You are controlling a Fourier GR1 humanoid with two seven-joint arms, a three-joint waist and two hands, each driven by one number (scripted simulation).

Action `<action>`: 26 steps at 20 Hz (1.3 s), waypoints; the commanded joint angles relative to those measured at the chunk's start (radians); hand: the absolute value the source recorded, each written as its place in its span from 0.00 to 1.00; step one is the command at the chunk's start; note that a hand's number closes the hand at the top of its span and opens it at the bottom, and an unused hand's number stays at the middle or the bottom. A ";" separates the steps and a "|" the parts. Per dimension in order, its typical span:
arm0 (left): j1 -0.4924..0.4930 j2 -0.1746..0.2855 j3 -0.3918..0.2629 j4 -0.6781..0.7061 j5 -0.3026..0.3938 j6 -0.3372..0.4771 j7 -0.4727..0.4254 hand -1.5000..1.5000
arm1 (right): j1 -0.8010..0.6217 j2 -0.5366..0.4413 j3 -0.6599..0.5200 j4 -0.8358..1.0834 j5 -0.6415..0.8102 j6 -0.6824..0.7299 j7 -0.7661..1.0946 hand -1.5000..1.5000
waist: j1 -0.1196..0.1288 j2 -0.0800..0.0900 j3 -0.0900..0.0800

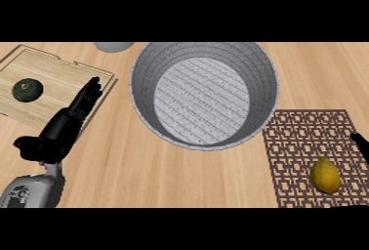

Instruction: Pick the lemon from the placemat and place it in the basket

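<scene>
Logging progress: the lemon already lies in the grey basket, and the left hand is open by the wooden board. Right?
No. The head view shows the lemon on the patterned placemat, right of the grey basket, not in it. The left hand is indeed open by the wooden board.

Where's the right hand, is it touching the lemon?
Apart. The head view shows the right hand at the right edge, with bare placemat showing between it and the lemon.
</scene>
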 commanded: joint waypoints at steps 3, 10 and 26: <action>0.047 -0.030 -0.006 -0.015 -0.026 -0.007 -0.034 0.50 | -0.038 -0.038 -0.057 0.138 0.012 -0.010 -0.095 0.00 | 0.001 0.000 0.000; 0.060 -0.053 -0.015 -0.042 -0.061 -0.014 -0.018 0.50 | -0.109 0.016 0.001 0.170 0.093 -0.008 -0.007 0.00 | 0.002 0.000 0.000; -0.010 -0.036 0.065 -0.018 -0.045 -0.055 0.021 0.50 | -0.142 0.058 0.044 0.381 0.168 -0.061 -0.054 0.00 | 0.002 0.001 0.000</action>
